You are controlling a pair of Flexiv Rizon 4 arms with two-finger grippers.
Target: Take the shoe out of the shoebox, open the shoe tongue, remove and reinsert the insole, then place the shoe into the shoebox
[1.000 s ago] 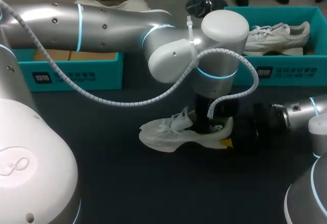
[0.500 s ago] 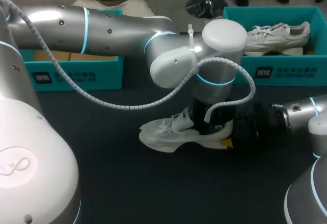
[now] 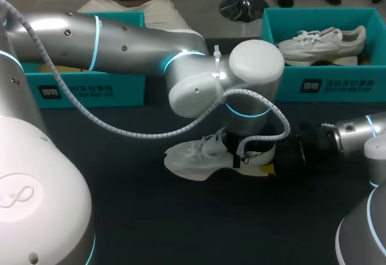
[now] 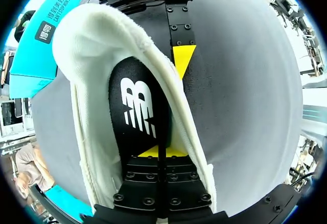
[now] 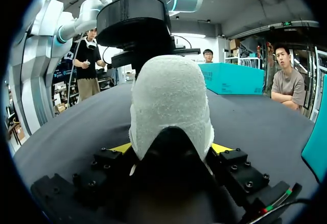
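**A:** What is the shoe made of, and what shape does it show?

**B:** The shoe is white and laced, with a nubbly knit-looking upper. It stands sole down on the dark matte table, toe toward the robot's left and apart from both boxes. Seen from the left wrist, its padded collar forms a long oval around a smooth black insole with a white printed mark.

**A:** And the boxes?

**B:** They are rectangular and teal. The right box holds a second white shoe, and the left box shows brown card inside.

**A:** What has changed over the last second?

**B:** The left arm's silver wrist has sunk lower over the shoe and now hides more of its black gripper. The shoe and the right arm have not shifted.

**A:** How do the arms stand?

**B:** The left arm reaches across from the left and bends straight down at the wrist. The left gripper is inside the shoe's opening, its yellow tips pressed together with no gap, down against the insole. Whether they pinch it cannot be told. The right arm lies low and level. The right gripper clasps the shoe's heel, one yellow tip on each side.
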